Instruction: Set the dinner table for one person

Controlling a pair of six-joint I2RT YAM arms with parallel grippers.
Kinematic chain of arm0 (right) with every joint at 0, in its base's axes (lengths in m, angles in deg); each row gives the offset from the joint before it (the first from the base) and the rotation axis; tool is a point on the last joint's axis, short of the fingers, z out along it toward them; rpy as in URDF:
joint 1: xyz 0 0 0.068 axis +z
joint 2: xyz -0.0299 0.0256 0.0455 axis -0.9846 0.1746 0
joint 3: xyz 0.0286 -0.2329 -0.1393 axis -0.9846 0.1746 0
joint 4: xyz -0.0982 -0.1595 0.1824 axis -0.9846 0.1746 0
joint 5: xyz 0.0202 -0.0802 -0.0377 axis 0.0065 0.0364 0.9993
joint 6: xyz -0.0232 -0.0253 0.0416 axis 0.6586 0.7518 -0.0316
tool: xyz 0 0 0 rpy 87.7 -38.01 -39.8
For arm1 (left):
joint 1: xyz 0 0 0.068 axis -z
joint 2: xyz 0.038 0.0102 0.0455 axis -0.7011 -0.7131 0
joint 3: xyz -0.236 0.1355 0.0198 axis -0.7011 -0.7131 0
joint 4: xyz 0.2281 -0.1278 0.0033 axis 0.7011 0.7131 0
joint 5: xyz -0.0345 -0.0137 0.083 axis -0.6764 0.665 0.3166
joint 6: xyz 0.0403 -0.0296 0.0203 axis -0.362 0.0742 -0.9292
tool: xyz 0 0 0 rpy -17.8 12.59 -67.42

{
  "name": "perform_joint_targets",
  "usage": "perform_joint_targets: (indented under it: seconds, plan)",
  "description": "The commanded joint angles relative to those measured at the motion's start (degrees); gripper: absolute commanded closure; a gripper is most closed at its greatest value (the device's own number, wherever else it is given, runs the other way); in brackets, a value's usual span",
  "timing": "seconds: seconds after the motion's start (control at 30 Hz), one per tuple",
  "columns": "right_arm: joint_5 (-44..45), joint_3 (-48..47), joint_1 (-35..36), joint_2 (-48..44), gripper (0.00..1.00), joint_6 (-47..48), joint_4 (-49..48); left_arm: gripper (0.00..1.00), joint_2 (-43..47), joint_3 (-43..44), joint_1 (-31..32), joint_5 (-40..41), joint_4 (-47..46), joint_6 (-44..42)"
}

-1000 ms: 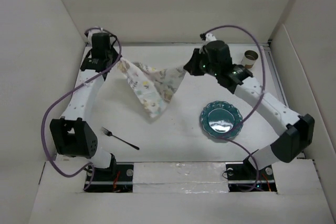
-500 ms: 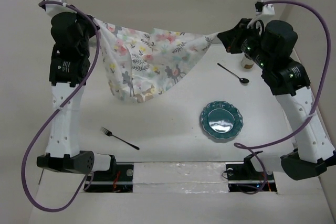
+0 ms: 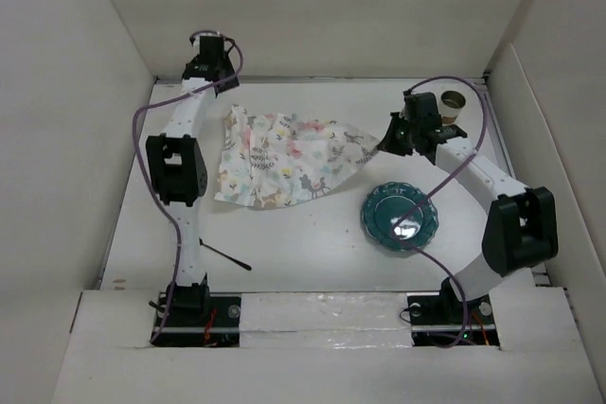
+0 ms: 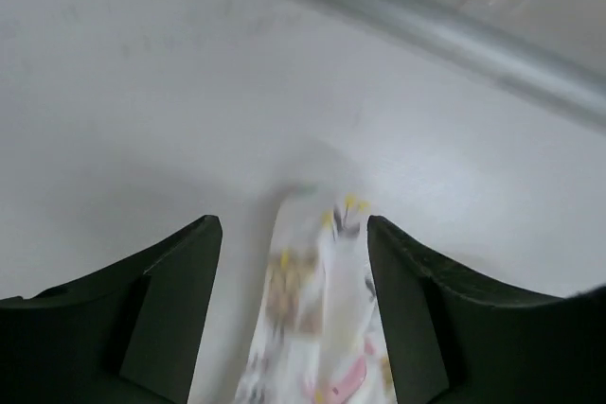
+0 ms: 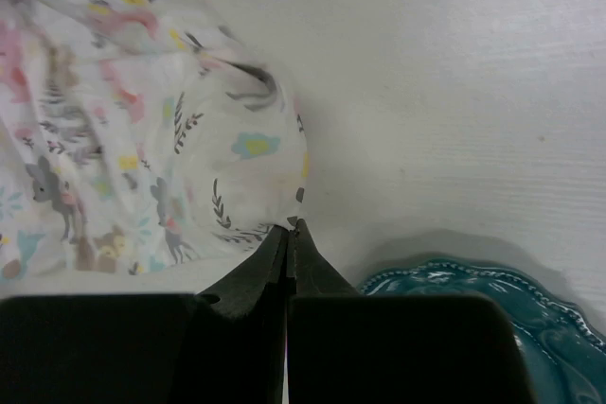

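A cloth mat (image 3: 284, 156) printed with pastel animals and leaves lies spread on the white dinner table (image 3: 312, 253). My left gripper (image 3: 226, 99) is open at the mat's far left corner. In the left wrist view that corner (image 4: 317, 309) lies loose between the fingers (image 4: 180, 281) of the gripper (image 4: 294, 226). My right gripper (image 3: 384, 143) is shut on the mat's right corner, and the right wrist view shows the cloth (image 5: 237, 167) pinched at the tips (image 5: 292, 226). A teal plate (image 3: 400, 218) sits just in front of the right gripper.
A brown cup (image 3: 454, 103) stands at the far right corner. A dark fork (image 3: 229, 258) lies near the front left, partly behind the left arm. White walls enclose the table on three sides. The plate rim (image 5: 473, 286) shows beside the right fingers.
Both arms have come down from holding the mat stretched in the air, and it now lies on the table. The left gripper has opened and let go of its corner.
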State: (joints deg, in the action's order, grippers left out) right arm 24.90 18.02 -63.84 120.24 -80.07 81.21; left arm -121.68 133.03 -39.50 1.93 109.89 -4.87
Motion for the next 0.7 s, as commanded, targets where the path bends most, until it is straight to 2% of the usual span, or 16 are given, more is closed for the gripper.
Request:
perform_joint_targets:
  seconds: [0.0,0.03,0.07,0.13,0.27,0.33,0.4,0.43,0.57,0.67]
  plan:
    - [-1.14,0.62,-0.89,0.10,1.00,-1.39,-6.19,0.40,3.43,-1.67,-1.24,0.45,8.78,0.70]
    - [-1.32,1.24,-0.89,0.37,1.00,-1.30,-6.11,0.41,10.33,-12.06,-1.24,0.89,6.06,0.96]
    - [-1.32,2.38,-0.89,0.37,1.00,-1.38,-5.93,0.41,13.96,-17.64,-1.24,0.90,0.55,1.31]
    - [-0.79,3.61,-0.89,0.28,1.00,-1.38,-5.76,0.43,22.47,-30.10,-1.24,0.37,-2.39,2.80]
    - [-0.18,4.76,-1.41,0.63,1.00,-1.65,-4.70,0.53,32.87,-45.97,-0.71,-2.79,-0.82,5.71]
    - [0.09,5.02,-1.42,-0.41,1.00,-1.82,-4.96,0.62,39.01,-54.56,-0.71,-2.80,-0.12,7.10]
    - [0.87,5.11,-1.42,-1.21,1.00,-1.74,-4.62,0.66,42.64,-59.51,-0.71,-3.41,1.19,7.64]
    - [1.14,5.29,-1.42,-2.08,1.00,-1.74,-4.53,0.65,45.18,-62.93,-1.49,-3.59,2.07,8.69]
    - [-0.26,5.90,-2.47,-3.85,1.00,-1.74,-5.23,0.62,47.75,-67.88,-1.50,-4.03,8.56,12.98]
    - [-1.40,6.34,-2.47,-4.81,1.00,-1.65,-5.49,0.60,48.36,-72.09,-1.50,-7.96,9.73,16.51]
